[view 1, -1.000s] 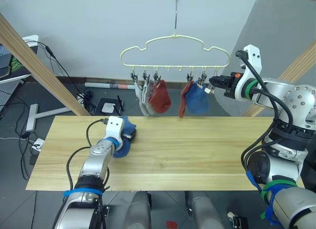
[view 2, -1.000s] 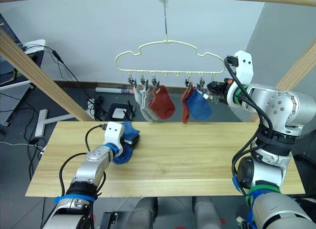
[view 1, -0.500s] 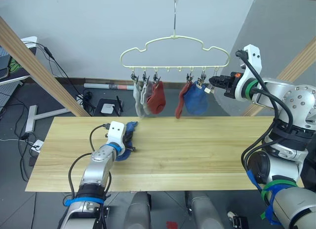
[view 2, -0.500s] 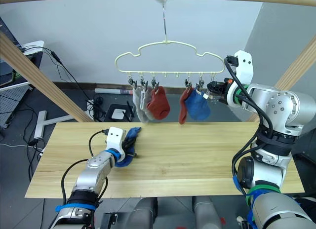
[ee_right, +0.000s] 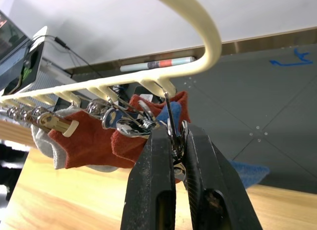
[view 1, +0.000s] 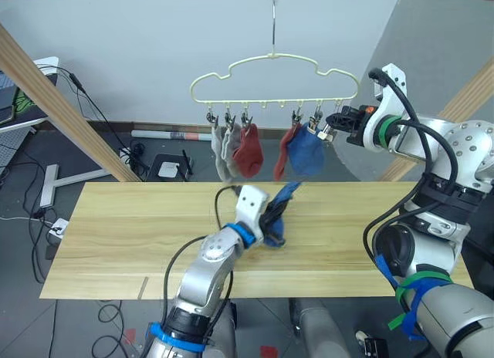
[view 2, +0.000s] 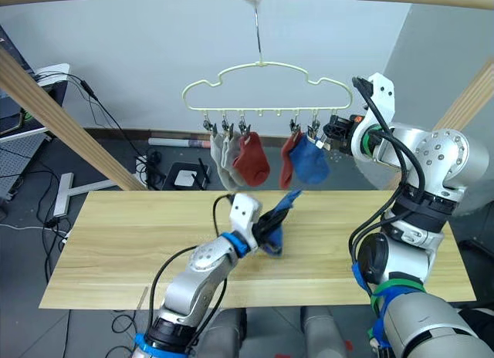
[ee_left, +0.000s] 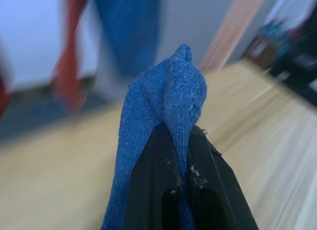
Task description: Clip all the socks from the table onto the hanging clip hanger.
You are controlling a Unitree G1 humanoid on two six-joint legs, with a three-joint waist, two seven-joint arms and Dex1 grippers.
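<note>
The left gripper point(view 1: 272, 217) is closed on a blue sock point(view 1: 280, 211), pinching a fold of the fabric between its two black fingers point(ee_left: 148, 190). It holds the sock above the middle of the surface point(view 1: 116, 227), with the toe end pointing up toward the hanger and the rest of the fabric drooping beside the fingers. In the left wrist view the sock's knit bulges over the fingertips, and the fingers press tight on either side of it.

The clip hanger point(view 1: 274, 69) hangs by its hook from the wooden pole at the top of the scene, above the far edge of the surface. Five socks already hang from its clips. On the left part of the bar are two light grey socks point(view 1: 222, 153) and a red sock point(view 1: 248, 151), bunched closely together. On the right part are another red sock point(view 1: 284, 153) and a second blue sock point(view 1: 307, 153), touching each other.

The right gripper point(ee_right: 173, 141) is up at the right end of the hanger's bar, just right of the hanging blue sock. Its fingers are squeezed narrowly on the end clip point(ee_right: 171, 128), the rightmost metal clip, which carries no sock.
</note>
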